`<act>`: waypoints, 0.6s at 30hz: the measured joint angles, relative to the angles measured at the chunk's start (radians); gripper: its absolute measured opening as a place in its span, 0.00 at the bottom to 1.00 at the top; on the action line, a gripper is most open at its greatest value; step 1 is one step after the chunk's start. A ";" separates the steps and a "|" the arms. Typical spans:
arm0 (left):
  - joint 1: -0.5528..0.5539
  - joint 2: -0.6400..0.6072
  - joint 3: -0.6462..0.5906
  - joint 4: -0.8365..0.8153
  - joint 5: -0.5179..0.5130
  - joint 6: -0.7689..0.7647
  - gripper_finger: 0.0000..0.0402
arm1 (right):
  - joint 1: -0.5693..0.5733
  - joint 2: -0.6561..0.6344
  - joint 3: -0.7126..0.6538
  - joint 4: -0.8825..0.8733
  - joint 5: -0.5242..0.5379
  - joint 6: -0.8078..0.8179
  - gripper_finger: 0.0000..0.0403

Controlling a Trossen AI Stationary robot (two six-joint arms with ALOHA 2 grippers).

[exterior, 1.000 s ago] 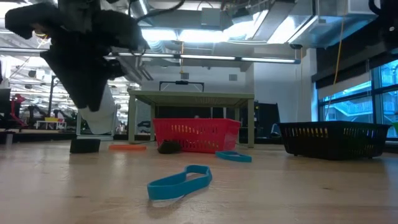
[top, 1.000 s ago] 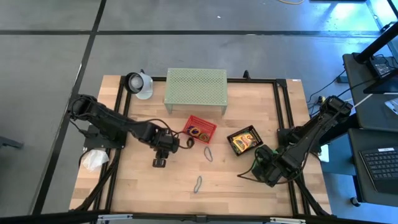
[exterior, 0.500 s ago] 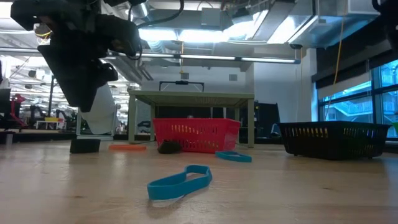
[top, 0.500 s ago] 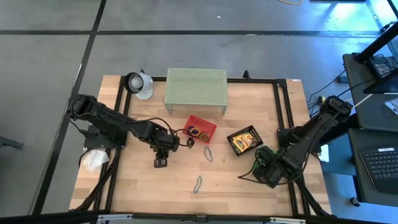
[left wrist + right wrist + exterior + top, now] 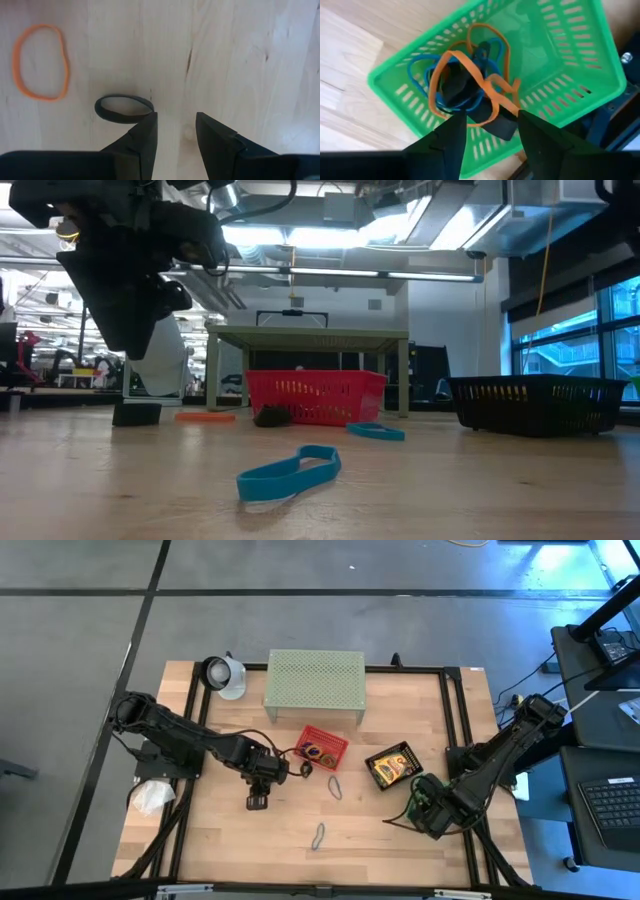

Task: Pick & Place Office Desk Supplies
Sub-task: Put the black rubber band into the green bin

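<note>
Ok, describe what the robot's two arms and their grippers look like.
Both arms are dark and jointed, built from chunky black segments. The left gripper has two flat, black, wedge-shaped fingers. The right gripper has the same pair. A black cable runs along the left arm.

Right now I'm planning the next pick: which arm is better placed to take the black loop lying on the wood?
Left. The left gripper hangs open directly over the table with the black loop beside its fingertip. The right gripper is open above the green basket of bands, across the table.
</note>
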 joint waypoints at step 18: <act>0.000 0.008 0.000 0.009 -0.077 -0.188 0.32 | 0.019 0.000 0.138 0.047 0.534 -0.091 0.36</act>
